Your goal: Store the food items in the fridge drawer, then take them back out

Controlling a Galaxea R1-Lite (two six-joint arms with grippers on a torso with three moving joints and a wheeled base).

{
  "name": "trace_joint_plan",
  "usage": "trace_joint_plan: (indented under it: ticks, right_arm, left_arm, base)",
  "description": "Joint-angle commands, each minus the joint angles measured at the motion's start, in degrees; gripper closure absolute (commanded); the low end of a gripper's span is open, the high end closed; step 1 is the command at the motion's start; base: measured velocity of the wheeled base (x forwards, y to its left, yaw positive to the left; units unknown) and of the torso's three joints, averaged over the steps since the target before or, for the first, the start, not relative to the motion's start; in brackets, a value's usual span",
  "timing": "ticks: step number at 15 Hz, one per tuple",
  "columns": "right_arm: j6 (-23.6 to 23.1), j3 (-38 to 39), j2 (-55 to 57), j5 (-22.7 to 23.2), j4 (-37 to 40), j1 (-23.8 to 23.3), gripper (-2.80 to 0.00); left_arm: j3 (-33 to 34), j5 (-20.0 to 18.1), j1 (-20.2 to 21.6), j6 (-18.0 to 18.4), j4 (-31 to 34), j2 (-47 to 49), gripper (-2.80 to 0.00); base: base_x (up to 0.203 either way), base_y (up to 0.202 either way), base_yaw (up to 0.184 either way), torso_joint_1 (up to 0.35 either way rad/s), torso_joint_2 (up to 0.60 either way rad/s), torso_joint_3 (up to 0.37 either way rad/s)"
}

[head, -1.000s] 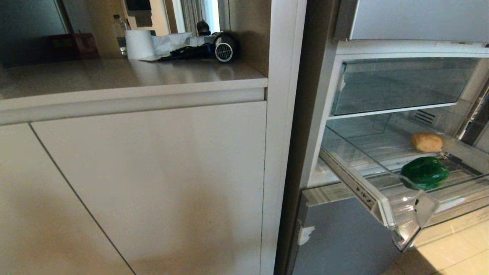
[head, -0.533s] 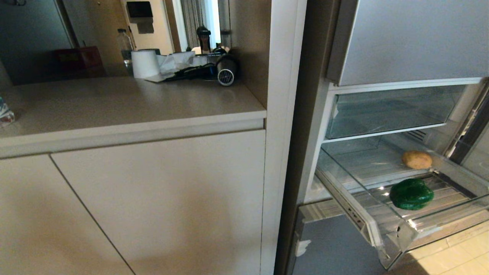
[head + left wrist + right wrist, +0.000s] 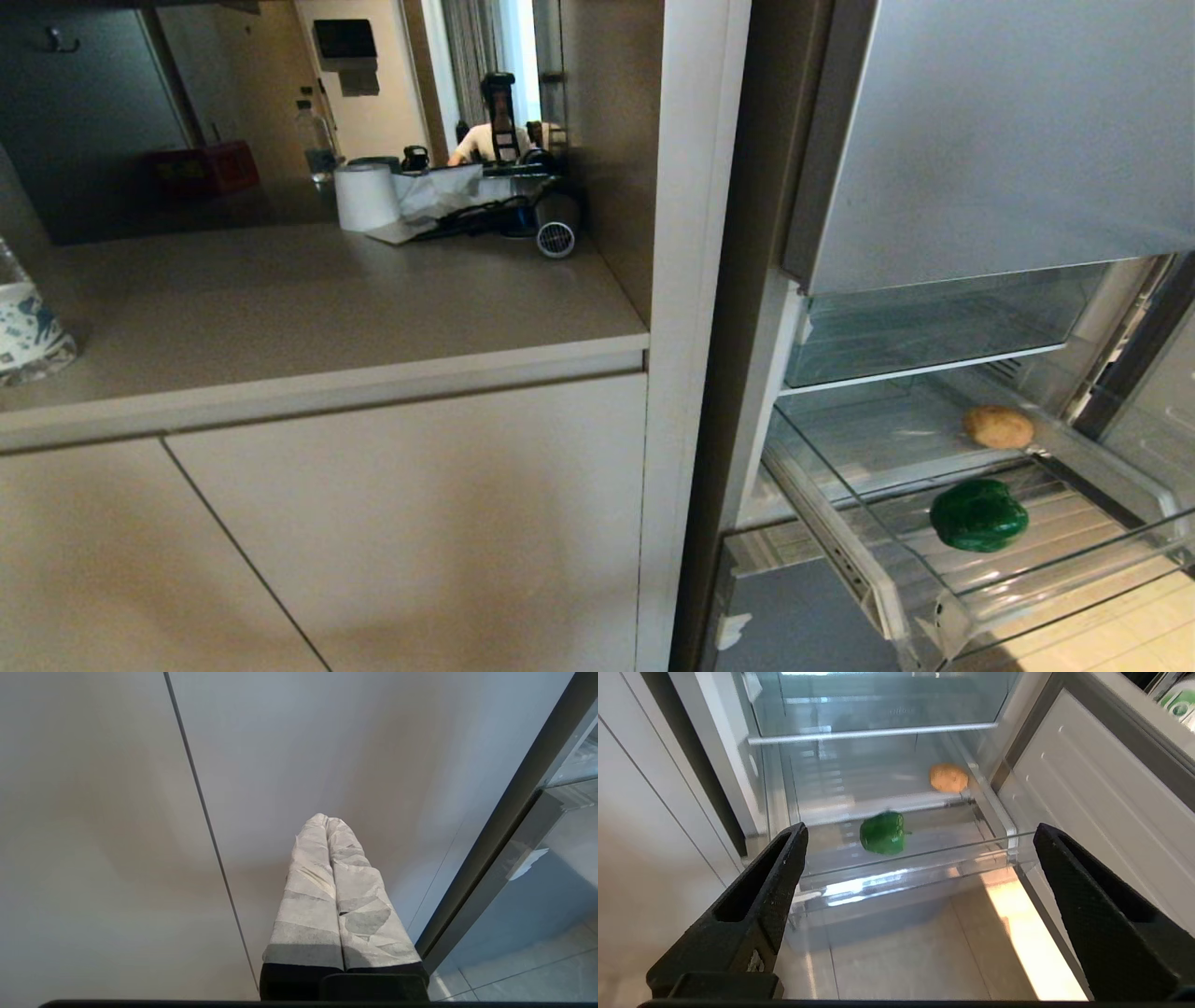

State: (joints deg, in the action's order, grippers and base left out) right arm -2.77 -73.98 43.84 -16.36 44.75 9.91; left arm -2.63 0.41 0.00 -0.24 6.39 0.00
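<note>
Overhead, head view: drawer (image 3: 943, 597) standing pulled out; pepper (image 3: 978, 515) lying near its front, potato (image 3: 998, 427) sitting well behind. Left wrist view: left hand (image 3: 327, 821) hanging before cabinet door, taped fingers pressing together. Right wrist view: right hand (image 3: 920, 833) hovering before drawer (image 3: 915, 858), spread wide, gripping nothing.

A home kitchen — countertop (image 3: 308, 299) over pale cabinets (image 3: 401, 523), beside an open fridge (image 3: 980, 140).
</note>
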Motion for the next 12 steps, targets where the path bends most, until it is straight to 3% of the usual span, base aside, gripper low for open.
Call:
trace_joint_plan:
  ticks: [1, 4, 6, 9, 12]
  right_arm:
    - [0.0, 2.8, 3.2, -0.1, 0.3, 0.0, -2.80]
    - [0.4, 7.3, 6.9, -0.5, -3.7, 0.0, -2.80]
    - [3.2, 8.5, 13.6, -1.3, -5.2, -1.2, -2.80]
    - [7.8, 8.5, 25.3, -1.6, -6.1, -3.9, -2.80]
    - [8.9, 8.9, 34.2, 0.0, -11.8, -7.6, -2.80]
  left_arm:
    - [0.0, 0.0, 0.0, 0.0, 0.0, 0.0, 0.00]
    - [0.0, 0.1, 0.0, 0.0, 0.0, 0.0, 0.00]
    - [0.0, 0.0, 0.0, 0.0, 0.0, 0.0, 0.00]
    - [0.0, 0.0, 0.0, 0.0, 0.0, 0.0, 0.00]
    - [0.0, 0.0, 0.0, 0.0, 0.0, 0.0, 0.00]
  base:
    - [0.000, 0.000, 0.000, 0.071, -0.19, -0.094]
    - [0.000, 0.000, 0.000, 0.015, -0.02, -0.012]
    - [0.000, 0.000, 0.000, 0.000, 0.00, 0.000]
    - [0.000, 0.000, 0.000, 0.000, 0.00, 0.000]
    - [0.000, 0.000, 0.000, 0.000, 0.00, 0.000]
